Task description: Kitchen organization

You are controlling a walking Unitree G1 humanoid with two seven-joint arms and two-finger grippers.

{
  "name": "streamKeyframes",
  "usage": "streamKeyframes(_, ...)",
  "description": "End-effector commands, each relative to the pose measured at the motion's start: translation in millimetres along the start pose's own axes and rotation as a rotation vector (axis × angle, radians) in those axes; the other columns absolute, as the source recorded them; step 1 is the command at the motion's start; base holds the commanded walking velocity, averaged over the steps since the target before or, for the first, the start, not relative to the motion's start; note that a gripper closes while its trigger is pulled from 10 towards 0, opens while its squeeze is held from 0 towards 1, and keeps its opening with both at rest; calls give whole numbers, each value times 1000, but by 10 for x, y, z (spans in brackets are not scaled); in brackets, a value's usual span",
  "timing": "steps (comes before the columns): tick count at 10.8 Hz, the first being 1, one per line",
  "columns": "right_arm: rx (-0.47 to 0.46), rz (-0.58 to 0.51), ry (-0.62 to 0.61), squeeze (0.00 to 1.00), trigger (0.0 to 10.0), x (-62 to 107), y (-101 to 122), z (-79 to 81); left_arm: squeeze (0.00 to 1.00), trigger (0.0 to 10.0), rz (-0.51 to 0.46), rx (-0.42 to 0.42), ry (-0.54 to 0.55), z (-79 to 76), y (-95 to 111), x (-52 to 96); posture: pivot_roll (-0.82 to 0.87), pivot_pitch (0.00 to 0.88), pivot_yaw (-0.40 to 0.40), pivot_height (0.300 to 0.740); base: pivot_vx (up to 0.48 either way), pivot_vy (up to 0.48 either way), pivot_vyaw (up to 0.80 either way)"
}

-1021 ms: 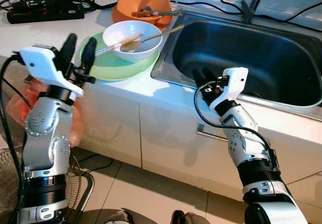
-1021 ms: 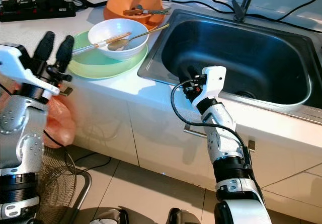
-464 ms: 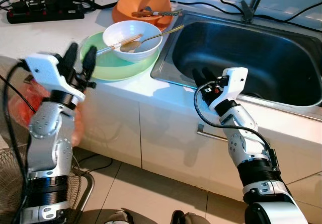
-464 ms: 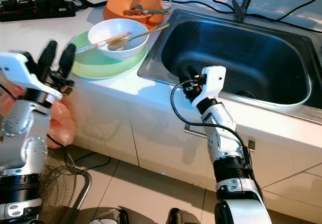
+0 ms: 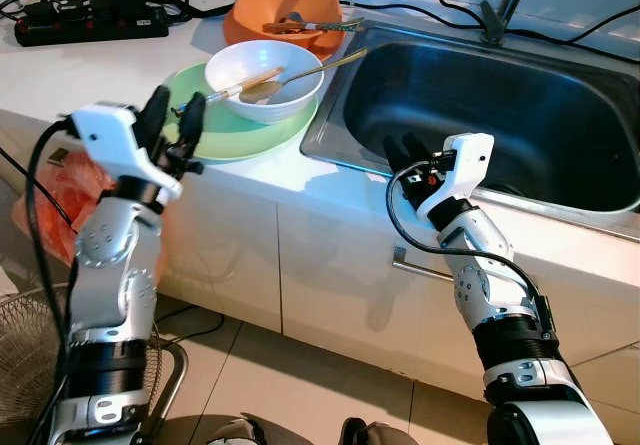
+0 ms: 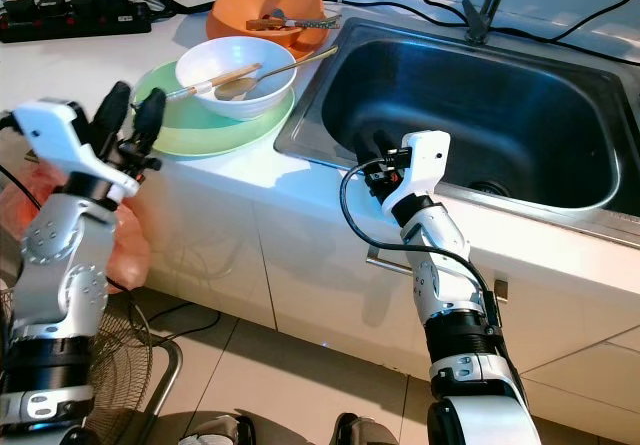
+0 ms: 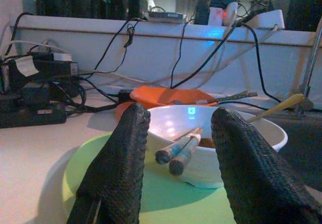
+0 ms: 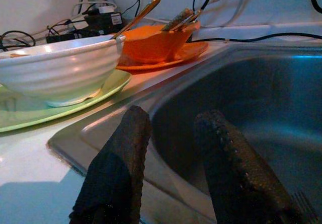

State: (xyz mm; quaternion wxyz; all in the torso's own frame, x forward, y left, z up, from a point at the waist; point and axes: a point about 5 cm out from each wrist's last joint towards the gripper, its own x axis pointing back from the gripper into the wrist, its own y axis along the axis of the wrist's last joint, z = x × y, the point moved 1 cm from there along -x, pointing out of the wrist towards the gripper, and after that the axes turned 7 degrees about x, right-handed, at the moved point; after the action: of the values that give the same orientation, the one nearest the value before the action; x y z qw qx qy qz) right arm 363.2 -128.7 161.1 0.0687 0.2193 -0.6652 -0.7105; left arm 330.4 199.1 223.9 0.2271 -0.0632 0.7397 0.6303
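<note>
The left claw (image 5: 174, 117) hovers at the front edge of the counter (image 5: 90, 70), just beside the near rim of the green plate (image 5: 235, 135), its two black fingers spread apart and holding nothing. In the left wrist view the fingers (image 7: 118, 173) frame the white bowl (image 7: 216, 148) that stands on the green plate, with a pair of chopsticks (image 7: 178, 151) and a gold-handled spoon (image 5: 300, 75) resting inside it. The spoon's handle points toward the sink (image 5: 500, 115).

Behind the white bowl, toward the back edge of the counter, sits an orange bowl (image 5: 280, 10) holding a few utensils, set on an orange plate (image 8: 176, 53). A black power strip (image 5: 90, 20) and tangled cables lie at the back left corner.

The right claw (image 5: 412, 152) hangs over the front rim of the sink, near its left corner, fingers spread and empty. The right wrist view looks along them (image 8: 121, 158) over the steel rim toward the white bowl and the orange bowl.

Below the counter's left end hangs an orange plastic bag (image 5: 50, 200), above a wire fan guard (image 5: 30, 355) on the tiled floor.
</note>
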Motion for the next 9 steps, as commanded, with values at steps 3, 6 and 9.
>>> streamKeyframes(3, -48, 122, -38, 0, 10000, 151, -296, -42, 0, 10000, 2, -3, -12, -42, -22, -48, 52, 139, -26, 740, 0, 0, 0)
streamKeyframes(6, -49, 125, -41, 0, 10000, 149, -299, -46, 0, 3569, 9, -5, 0, -30, -44, -56, 54, 139, -27, 740, 0, 0, 0)
streamKeyframes(9, -49, 127, -43, 0, 10000, 152, -303, -48, 0, 0, 10, -6, -2, -40, -47, -61, 54, 139, -27, 740, 0, 0, 0)
